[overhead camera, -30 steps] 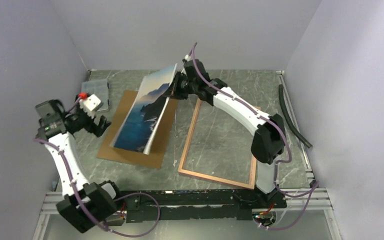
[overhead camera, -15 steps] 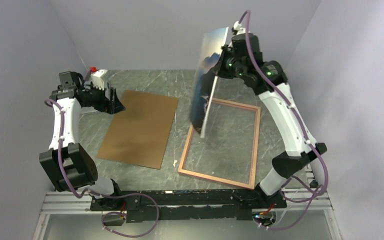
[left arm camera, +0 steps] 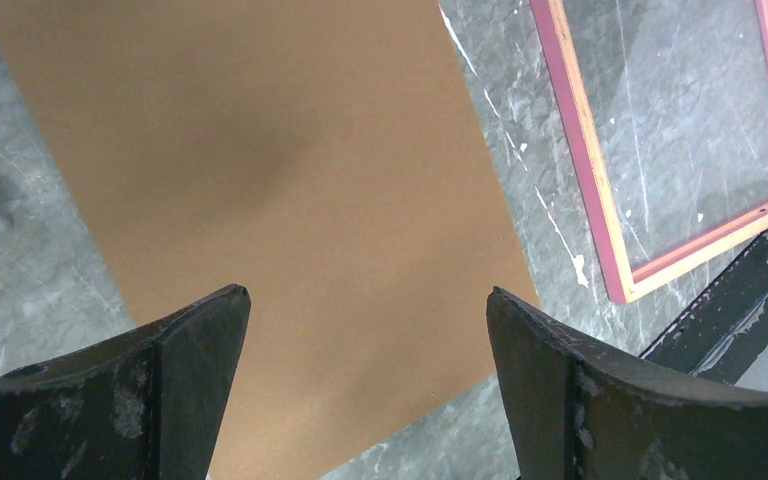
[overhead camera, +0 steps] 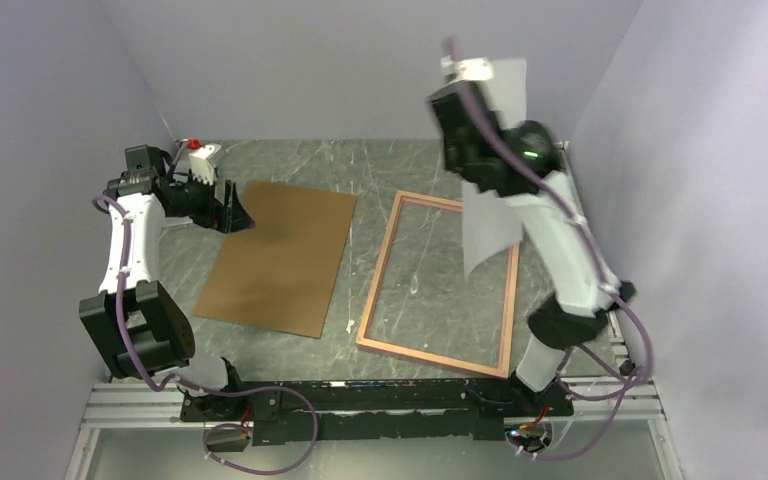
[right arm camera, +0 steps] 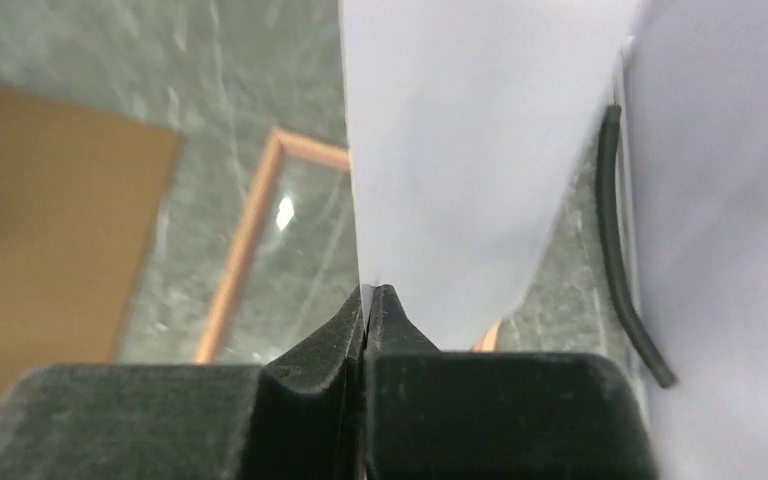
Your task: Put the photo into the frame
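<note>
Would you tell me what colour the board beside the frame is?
Plain brown; the board shows best in the left wrist view.

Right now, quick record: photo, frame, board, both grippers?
photo: raised, white back toward the top camera, overlapping the frame's right side in that view
frame: flat on the table, photo not yet in it
backing board: flat, left of the frame, apart from it
left gripper: open, over the board, holding nothing
right gripper: shut on the photo's edge
</note>
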Available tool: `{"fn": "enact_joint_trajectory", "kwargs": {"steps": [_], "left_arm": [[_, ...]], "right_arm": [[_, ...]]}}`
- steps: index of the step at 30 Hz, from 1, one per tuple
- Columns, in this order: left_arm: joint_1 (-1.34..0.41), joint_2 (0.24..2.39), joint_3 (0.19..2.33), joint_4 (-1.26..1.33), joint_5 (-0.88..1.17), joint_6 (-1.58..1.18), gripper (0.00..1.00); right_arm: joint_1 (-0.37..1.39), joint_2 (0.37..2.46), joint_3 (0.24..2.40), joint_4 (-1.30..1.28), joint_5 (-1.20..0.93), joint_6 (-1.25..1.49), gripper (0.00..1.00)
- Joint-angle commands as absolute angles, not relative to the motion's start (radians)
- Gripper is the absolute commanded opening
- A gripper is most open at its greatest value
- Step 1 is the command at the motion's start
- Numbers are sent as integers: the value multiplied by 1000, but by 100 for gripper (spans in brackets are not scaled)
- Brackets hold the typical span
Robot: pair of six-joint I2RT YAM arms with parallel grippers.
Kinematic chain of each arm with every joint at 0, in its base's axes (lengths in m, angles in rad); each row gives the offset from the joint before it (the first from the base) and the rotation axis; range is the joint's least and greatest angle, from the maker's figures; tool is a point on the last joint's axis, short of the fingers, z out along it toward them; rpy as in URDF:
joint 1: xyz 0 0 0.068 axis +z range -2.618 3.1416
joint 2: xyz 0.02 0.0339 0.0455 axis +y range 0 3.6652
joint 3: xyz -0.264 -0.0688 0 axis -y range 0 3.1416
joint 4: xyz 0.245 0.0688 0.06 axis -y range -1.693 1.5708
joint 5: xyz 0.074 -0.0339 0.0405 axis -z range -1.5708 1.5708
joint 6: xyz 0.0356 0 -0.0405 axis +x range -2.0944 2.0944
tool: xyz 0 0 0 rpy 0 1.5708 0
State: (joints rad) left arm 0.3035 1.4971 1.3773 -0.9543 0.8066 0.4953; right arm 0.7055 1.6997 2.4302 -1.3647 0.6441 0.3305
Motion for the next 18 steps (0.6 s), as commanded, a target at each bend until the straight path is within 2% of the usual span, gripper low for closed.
{"fn": "enact_joint_trajectory", "kwargs": {"steps": [1,10,18], "left_arm": [[296,1491,1355,-972,805,532,94],[296,1473,1323,-999,789,585,94],[297,1415,1274,-978,797,608,94]], "right_arm": [[775,1896,2343,-1481,734,283,0],[807,2097,2181,-1466,629,404,0],[725,1947,1884,-1043,354,539,0]]}}
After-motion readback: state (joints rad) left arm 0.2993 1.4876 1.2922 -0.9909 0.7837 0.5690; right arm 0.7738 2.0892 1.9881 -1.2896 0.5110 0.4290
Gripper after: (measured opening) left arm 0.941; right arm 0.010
